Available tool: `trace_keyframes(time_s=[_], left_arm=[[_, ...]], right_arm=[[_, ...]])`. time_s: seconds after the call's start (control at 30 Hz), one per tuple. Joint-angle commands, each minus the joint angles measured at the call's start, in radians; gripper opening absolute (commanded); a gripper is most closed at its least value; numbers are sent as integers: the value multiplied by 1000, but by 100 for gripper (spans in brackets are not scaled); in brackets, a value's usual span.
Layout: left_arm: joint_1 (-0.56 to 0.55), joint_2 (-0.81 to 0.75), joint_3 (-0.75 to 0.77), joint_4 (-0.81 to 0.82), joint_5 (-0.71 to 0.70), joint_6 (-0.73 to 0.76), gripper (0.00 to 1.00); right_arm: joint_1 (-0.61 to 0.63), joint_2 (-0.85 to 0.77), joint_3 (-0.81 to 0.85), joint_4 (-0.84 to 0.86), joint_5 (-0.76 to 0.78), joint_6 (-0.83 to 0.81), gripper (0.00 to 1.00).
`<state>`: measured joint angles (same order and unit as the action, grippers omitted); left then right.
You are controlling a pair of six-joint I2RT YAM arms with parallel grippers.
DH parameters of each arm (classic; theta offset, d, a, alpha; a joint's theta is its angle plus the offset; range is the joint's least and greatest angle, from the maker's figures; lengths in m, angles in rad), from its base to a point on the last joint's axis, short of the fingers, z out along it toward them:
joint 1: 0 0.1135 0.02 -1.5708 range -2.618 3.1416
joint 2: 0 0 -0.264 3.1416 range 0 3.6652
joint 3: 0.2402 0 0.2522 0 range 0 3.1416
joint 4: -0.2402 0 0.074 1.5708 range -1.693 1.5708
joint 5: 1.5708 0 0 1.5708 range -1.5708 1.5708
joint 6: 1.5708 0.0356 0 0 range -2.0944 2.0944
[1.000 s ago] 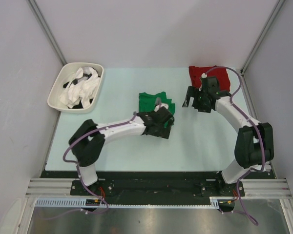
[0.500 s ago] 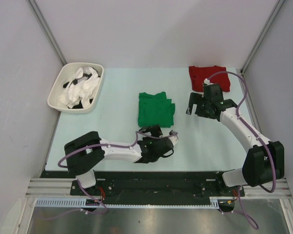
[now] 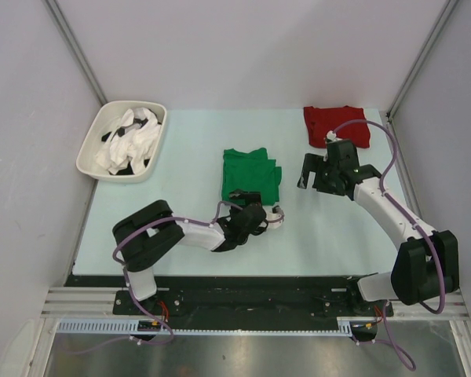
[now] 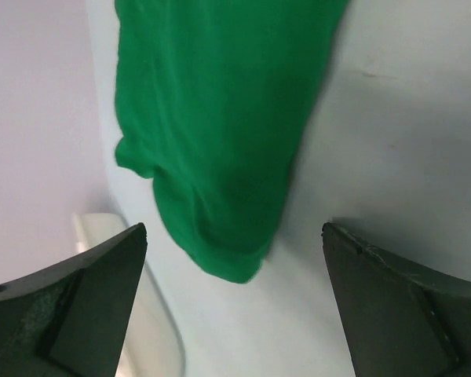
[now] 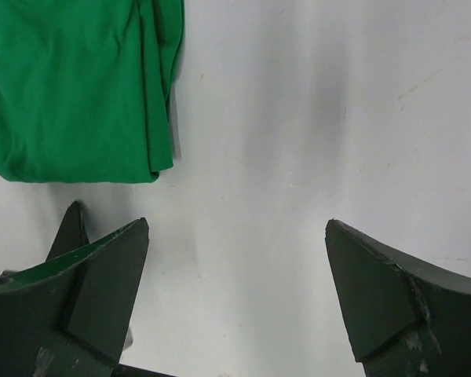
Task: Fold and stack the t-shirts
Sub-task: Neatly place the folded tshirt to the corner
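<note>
Both your grippers empty, jaws spread, shirts lying apart.
Your green t-shirt (image 3: 250, 174) sits folded at frame centre; red t-shirt (image 3: 335, 125) upper right on the table (image 3: 180, 181). Left gripper (image 3: 251, 206) hangs at the green's lower edge, fingers apart. Right gripper (image 3: 314, 170) is between both shirts, fingers wide. White bin (image 3: 90, 157) upper left.

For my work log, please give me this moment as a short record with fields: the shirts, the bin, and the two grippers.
green shirt: folded, lying flat at the middle of the table
red shirt: folded, at the far right corner, apart from the green one
stacked: not yet
white bin: far left, holds white and dark cloth
left gripper: open, empty, just before the near edge of the green shirt
right gripper: open, empty, over bare table between the two shirts
</note>
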<state>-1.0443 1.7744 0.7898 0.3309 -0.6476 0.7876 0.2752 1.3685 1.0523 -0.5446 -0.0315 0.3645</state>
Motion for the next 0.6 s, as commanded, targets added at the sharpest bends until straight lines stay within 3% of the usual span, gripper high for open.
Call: trace_keyframes(time_s=[0.0,0.33,0.43,0.47,0.53,0.57], left_arm=[[26,83,86,-21,117,70,100],[79,193,196,-62,149,58,94],[96,207,250,-143,186,-7,71],[102,217,278,-164,196,-25,54],[118,224,296,-191,201,-53,35],[122,221,298,-188,201,-62,12]], right_arm=[[4,0,-6,52,-21,4,100],[5,81,-34,124,-57,34,100],[5,121,-34,141,-48,39,100],[4,133,-34,146,-50,47,100],[-1,165,-34,167,-50,56,100],[-2,173,-37,176,-53,69,100]])
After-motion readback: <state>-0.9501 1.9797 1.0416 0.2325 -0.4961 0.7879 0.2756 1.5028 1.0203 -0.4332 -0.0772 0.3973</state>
